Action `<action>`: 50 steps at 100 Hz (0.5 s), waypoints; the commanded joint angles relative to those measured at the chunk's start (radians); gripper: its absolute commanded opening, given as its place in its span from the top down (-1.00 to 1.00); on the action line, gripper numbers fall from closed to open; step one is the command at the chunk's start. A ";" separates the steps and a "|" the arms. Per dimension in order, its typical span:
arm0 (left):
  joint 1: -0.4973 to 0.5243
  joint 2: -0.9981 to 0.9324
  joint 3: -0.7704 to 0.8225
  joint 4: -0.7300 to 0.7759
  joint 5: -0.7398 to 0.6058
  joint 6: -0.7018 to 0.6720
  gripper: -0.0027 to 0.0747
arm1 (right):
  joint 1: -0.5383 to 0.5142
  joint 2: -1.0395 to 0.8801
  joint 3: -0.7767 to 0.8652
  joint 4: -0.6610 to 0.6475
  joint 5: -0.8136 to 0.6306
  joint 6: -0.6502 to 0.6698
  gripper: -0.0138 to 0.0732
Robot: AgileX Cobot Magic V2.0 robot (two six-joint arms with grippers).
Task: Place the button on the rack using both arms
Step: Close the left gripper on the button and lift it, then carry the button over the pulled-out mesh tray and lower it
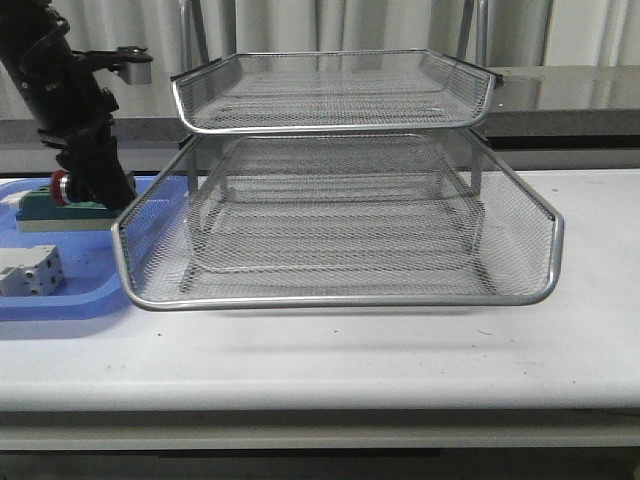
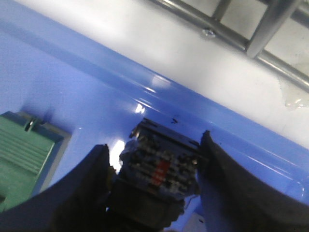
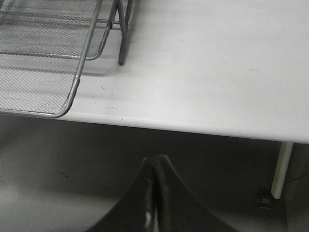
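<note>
While the button (image 2: 159,169) is clamped between the left gripper (image 2: 154,186) fingers over the blue tray (image 2: 72,82), at nine o'clock of the rack (image 1: 340,290), slippage is possible; the right gripper (image 3: 155,193) is closed, empty.

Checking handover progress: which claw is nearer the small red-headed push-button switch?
Left. The left claw has its fingers either side of the red-headed push-button switch over the blue tray; the right claw is shut, off the table edge.

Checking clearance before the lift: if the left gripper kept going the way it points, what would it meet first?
The button already sits between the left gripper fingers; straight beyond it lies the blue tray floor, probably very near.
</note>
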 commanded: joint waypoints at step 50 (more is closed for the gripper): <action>-0.081 -0.310 -0.007 0.145 0.062 -0.225 0.98 | -0.004 0.008 -0.031 0.000 -0.058 -0.002 0.84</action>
